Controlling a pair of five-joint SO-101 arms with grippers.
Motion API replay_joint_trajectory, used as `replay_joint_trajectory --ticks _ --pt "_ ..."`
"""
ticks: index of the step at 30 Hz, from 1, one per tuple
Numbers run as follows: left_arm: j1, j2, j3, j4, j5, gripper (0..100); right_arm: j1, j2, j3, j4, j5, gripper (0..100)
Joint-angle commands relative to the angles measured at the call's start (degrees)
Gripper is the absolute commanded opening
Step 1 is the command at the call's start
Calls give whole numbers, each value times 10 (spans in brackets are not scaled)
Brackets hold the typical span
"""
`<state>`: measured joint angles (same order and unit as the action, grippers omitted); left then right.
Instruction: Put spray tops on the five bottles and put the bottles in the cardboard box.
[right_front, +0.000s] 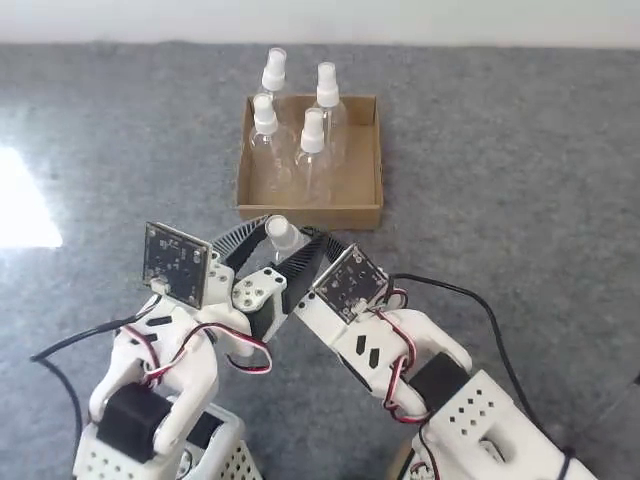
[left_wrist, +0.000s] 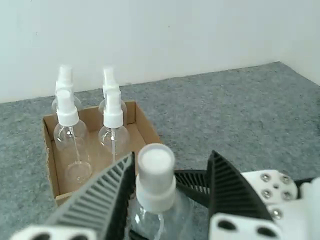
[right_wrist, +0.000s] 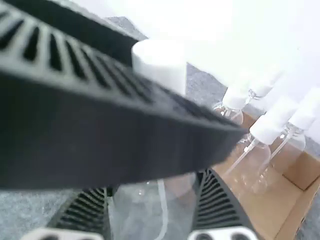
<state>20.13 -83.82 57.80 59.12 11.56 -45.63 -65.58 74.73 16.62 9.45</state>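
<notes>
High view puts the cardboard box at the far middle of the grey speckled table, with both of my arms drawn together just in front of its near wall. Between them stands the fifth bottle. It is clear, upright and apart from the box, with its white spray top already on.

From the right wrist view, the right gripper has a ribbed black jaw pressed against each side of the clear body, so it is clamped on the fifth bottle below the spray top. The left gripper sits around the same bottle from the other side. I cannot tell from any camera whether it is actually squeezing the bottle or only standing around it.

Four other capped bottles are at the box, all upright. The front-left bottle and the front-right bottle stand inside, side by side on the cardboard floor. The back-left bottle and the back-right bottle stand at the far wall of the box. Those two are inside the far wall, not beyond it. A pale wall closes off the table behind them.
</notes>
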Motion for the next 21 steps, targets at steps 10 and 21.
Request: replay_joint_trajectory --ticks 10,21 --pt "-61 -6 -63 11 0 218 13 -145 40 3 7 13" --pt "-70 -35 -83 33 1 218 14 -145 47 3 7 13"
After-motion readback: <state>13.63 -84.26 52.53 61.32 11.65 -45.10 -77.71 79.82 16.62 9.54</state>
